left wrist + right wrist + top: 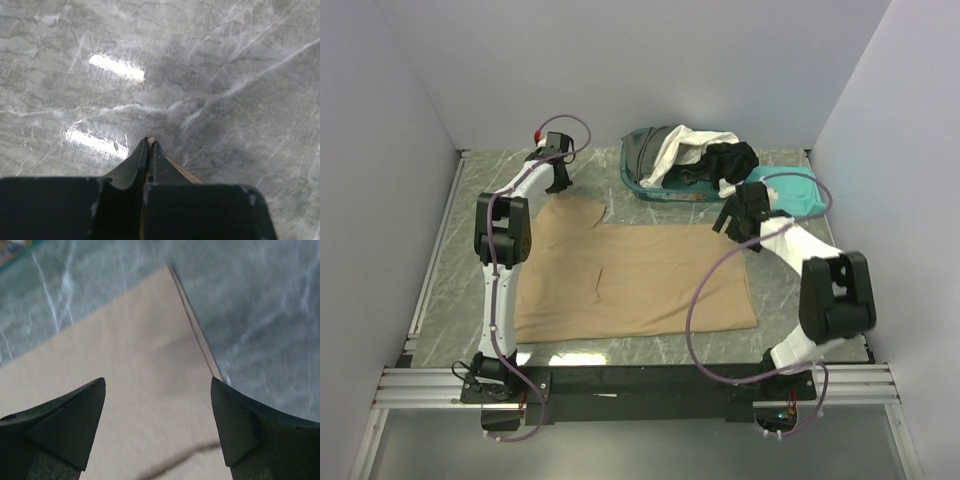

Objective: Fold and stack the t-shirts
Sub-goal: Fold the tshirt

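Cloth, soft, light and floppy: the tan t-shirt [635, 280] lies flat mid-table [460, 270], with bare marble along its near hem and both sides for dragging. Farther up, the left gripper [150, 142] is pinched tight on its far-left edge. The right gripper [157, 382] hovers with fingers wide over the far-right corner, a good pinch point. Beyond, the basket [632, 165] crowds in, holding the other t-shirts [685, 155].
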{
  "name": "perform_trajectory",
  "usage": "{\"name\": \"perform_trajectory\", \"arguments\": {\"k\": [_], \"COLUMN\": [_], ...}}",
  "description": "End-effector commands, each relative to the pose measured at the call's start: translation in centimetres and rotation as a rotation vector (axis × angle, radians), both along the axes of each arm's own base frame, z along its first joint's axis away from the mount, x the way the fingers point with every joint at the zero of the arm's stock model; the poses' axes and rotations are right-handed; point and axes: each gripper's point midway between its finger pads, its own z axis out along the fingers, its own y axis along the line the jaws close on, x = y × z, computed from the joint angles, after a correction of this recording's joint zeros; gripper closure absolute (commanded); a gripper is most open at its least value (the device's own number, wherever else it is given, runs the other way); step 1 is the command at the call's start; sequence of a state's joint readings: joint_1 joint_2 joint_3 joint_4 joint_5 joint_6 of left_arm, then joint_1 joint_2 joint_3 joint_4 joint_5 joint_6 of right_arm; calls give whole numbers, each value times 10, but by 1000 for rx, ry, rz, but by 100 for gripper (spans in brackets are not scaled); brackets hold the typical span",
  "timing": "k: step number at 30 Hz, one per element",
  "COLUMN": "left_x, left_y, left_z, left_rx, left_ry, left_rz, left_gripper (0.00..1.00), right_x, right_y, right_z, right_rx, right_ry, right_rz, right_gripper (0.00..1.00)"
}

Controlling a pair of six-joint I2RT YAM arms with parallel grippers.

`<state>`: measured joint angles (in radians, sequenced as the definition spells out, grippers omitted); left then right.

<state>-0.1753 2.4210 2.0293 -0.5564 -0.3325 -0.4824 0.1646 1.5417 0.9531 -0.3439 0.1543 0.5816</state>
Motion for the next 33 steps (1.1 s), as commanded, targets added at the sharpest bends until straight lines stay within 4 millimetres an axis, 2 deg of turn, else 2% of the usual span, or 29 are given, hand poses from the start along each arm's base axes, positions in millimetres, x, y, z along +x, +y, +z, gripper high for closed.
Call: {"name": "perform_trajectory", "arguments": {"k": [1, 6, 9, 12, 16, 20, 24, 33], "left_x": [-12, -11, -10, -10, -10, -10, -11, -11], "left_y": [-6, -5, -4, -5, -5, -2, -3, -2], "left_z": [3, 0, 0, 1, 1, -1, -6, -2], "left_rx": [-19, -9, -4, -8, -7, 7, -1, 1], "left_ry": [25, 30, 29, 25, 23, 24, 37, 20], "left_rz": [-64, -69, -68, -74, -73, -58, -61, -59], "left_gripper": [99, 99, 99, 99, 99, 99, 99, 99], "right_x": [51, 90, 101, 106, 108, 94, 99, 97], "right_y": [-11, -26, -33, -32, -32, -35, -32, -30], "right_z": [26, 21, 13, 5, -3, -26, -39, -42], "right_rx": [-76, -130, -153, -147, -142, -124, -109, -73], "right_ry": [-113, -97, -77, -53, -12, 100, 150, 161], "right_rz": [-41, -28, -5, 31, 42, 17, 40, 62], "right_gripper": [9, 16, 20, 24, 27, 30, 32, 41]}}
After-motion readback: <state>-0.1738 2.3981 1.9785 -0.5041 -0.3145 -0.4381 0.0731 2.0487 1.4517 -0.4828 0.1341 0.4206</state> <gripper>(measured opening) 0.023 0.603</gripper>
